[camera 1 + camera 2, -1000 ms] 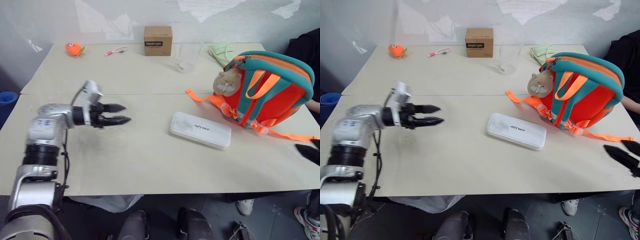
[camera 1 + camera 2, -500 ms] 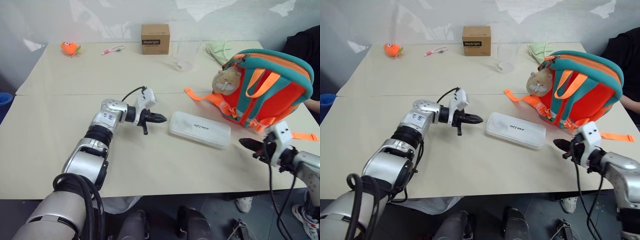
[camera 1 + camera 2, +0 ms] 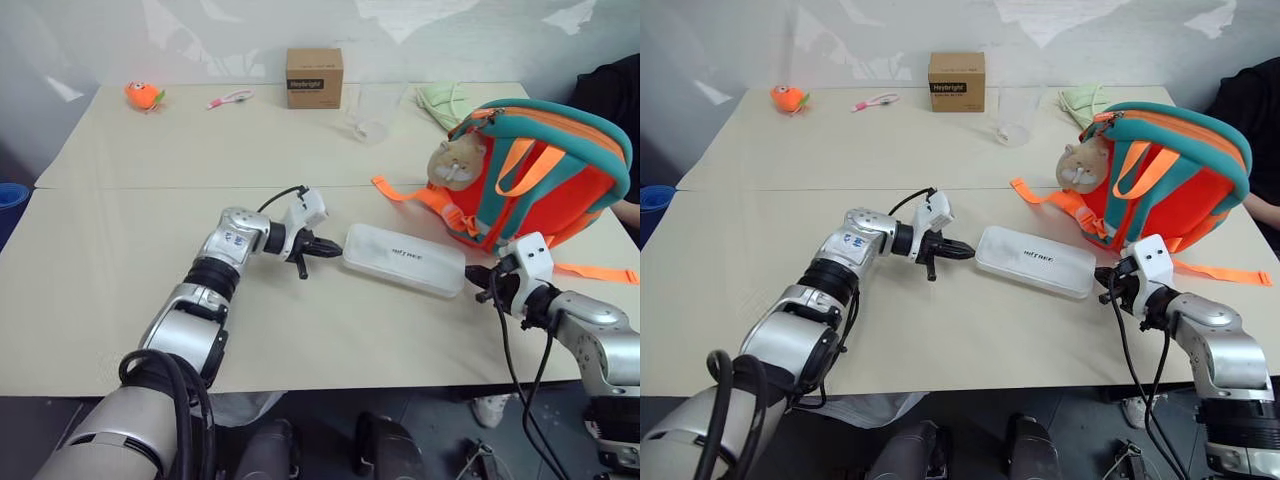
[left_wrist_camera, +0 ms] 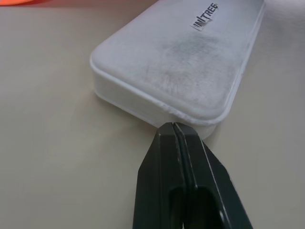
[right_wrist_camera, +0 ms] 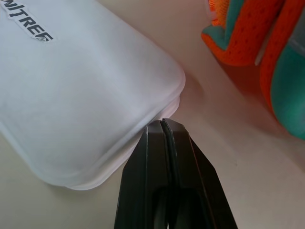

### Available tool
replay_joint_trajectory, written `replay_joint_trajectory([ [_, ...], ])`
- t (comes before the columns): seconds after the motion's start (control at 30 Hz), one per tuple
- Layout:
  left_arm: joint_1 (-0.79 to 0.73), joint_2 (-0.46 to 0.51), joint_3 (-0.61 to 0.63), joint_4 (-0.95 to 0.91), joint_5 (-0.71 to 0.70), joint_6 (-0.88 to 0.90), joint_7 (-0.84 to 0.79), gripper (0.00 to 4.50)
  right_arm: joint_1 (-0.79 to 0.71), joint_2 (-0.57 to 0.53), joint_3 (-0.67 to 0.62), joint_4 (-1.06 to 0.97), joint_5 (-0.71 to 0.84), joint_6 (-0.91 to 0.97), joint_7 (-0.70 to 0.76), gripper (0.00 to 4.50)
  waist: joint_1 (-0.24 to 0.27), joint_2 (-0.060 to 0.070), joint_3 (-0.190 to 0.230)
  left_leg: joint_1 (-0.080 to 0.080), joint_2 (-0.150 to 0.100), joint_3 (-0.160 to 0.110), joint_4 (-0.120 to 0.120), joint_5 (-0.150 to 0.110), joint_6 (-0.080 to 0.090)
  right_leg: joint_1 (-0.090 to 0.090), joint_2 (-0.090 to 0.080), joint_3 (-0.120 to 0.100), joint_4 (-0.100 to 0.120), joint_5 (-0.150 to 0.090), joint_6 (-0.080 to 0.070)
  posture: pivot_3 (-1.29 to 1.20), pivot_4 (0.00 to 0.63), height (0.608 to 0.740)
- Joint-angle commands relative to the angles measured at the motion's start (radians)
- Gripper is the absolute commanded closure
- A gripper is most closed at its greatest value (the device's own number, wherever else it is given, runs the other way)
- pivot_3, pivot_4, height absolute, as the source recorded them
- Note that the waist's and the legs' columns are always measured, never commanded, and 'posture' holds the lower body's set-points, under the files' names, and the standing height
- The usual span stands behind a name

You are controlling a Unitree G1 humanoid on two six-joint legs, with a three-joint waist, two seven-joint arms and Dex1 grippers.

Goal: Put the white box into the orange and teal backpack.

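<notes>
While both black pincers, L (image 3: 334, 250) & R (image 3: 472, 274), sit pinched closed, tips meet smooth round-cornered white box (image 3: 405, 259) ends.

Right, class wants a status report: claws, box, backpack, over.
Both claws shut, left claw and right claw at opposite ends of white box. Box flat on table. Backpack just behind.

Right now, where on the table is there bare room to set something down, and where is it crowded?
Bare: the wide stretch between the orange toy and the left gripper, and the near strip of the table before the white box. Crowded: the right side, where box, right gripper and orange and teal backpack sit close.
</notes>
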Motion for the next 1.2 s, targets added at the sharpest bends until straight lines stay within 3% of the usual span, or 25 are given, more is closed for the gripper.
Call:
replay_joint_trajectory([
  [0.03, 0.032, 0.004, 0.008, -0.116, -0.039, 0.036, -0.05, 4.5, -0.01, 0.013, -0.03, -0.002, 0.006, -0.027, -0.005, 4.48, 0.0, 0.0, 0.0, 0.0, 0.0, 0.0, 0.0, 0.0, 0.0, 0.0, 0.0, 0.0, 0.0, 0.0, 0.0, 0.0, 0.15, 0.74],
  [0.23, 0.098, 0.051, 0.003, -0.233, -0.046, 0.123, -0.084, 4.5, -0.051, 0.046, -0.016, 0.086, -0.029, -0.082, -0.036, 4.48, -0.003, 0.0, 0.0, 0.001, 0.0, 0.001, 0.0, 0.0, 0.0, 0.0, 0.0, 0.001, 0.001, 0.0, 0.0, 0.0, 0.15, 0.74],
  [0.3, 0.076, 0.071, 0.022, -0.191, -0.054, 0.236, -0.07, 4.12, -0.057, 0.038, -0.006, 0.103, -0.055, -0.107, -0.04, 4.5, -0.003, 0.0, 0.0, 0.001, 0.0, 0.001, 0.0, 0.0, 0.0, 0.0, 0.0, 0.001, 0.001, 0.0, 0.0, 0.0, 0.15, 0.74],
  [0.4, 0.029, 0.09, 0.057, -0.127, -0.085, 0.427, -0.051, 3.34, -0.044, 0.019, -0.002, 0.1, -0.084, -0.138, -0.032, 4.5, -0.003, 0.0, 0.0, 0.001, 0.0, 0.001, 0.0, 0.0, 0.0, 0.0, 0.001, 0.001, 0.001, 0.0, 0.0, 0.0, 0.15, 0.74],
  [0.53, 0.01, 0.106, 0.104, -0.106, -0.145, 0.508, -0.085, 2.09, -0.025, 0.008, 0.005, 0.098, -0.127, -0.182, -0.034, 4.5, -0.002, 0.0, 0.0, 0.001, 0.0, 0.001, 0.0, 0.0, 0.0, 0.0, 0.001, 0.002, 0.001, 0.0, 0.0, 0.0, 0.15, 0.74],
  [0.63, -0.055, 0.08, 0.156, 0.016, -0.178, 0.701, -0.016, 1.16, -0.015, 0.027, 0.019, 0.108, -0.155, -0.211, -0.043, 4.5, 0.0, 0.0, 0.0, 0.001, 0.0, 0.001, 0.001, 0.0, 0.0, 0.0, 0.001, 0.002, 0.001, 0.0, 0.0, 0.0, 0.15, 0.74],
  [0.73, -0.079, 0.035, 0.171, 0.078, -0.187, 0.745, 0.025, 0.25, -0.01, 0.045, 0.036, 0.096, -0.167, -0.215, -0.047, 4.5, -0.001, 0.0, 0.0, 0.001, 0.0, 0.001, 0.001, 0.0, 0.001, 0.0, 0.002, 0.004, 0.001, 0.001, 0.001, 0.0, 0.15, 0.74],
  [1.0, -0.116, -0.136, 0.18, 0.145, -0.194, 0.78, 0.114, 0.25, 0.011, 0.083, 0.052, 0.033, -0.17, -0.188, -0.069, 4.5, 0.0, 0.0, 0.0, 0.003, 0.0, 0.002, 0.001, 0.0, 0.0, 0.002, 0.002, 0.006, 0.001, 0.001, 0.002, 0.0, 0.15, 0.74],
  [1.17, -0.144, -0.185, 0.238, 0.18, -0.219, 0.768, 0.181, 0.25, 0.027, 0.1, 0.045, 0.013, -0.163, -0.18, -0.079, 4.5, 0.0, 0.0, 0.0, 0.004, 0.0, 0.002, 0.001, 0.0, 0.0, 0.002, 0.002, 0.007, 0.001, 0.001, 0.002, 0.0, 0.15, 0.74],
  [1.2, -0.15, -0.187, 0.249, 0.183, -0.225, 0.76, 0.187, 0.43, 0.033, 0.102, 0.043, 0.008, -0.162, -0.179, -0.08, 4.5, 0.0, 0.0, 0.0, 0.004, 0.0, 0.002, 0.001, 0.0, 0.0, 0.002, 0.002, 0.007, 0.001, 0.001, 0.002, 0.0, 0.15, 0.74],
])
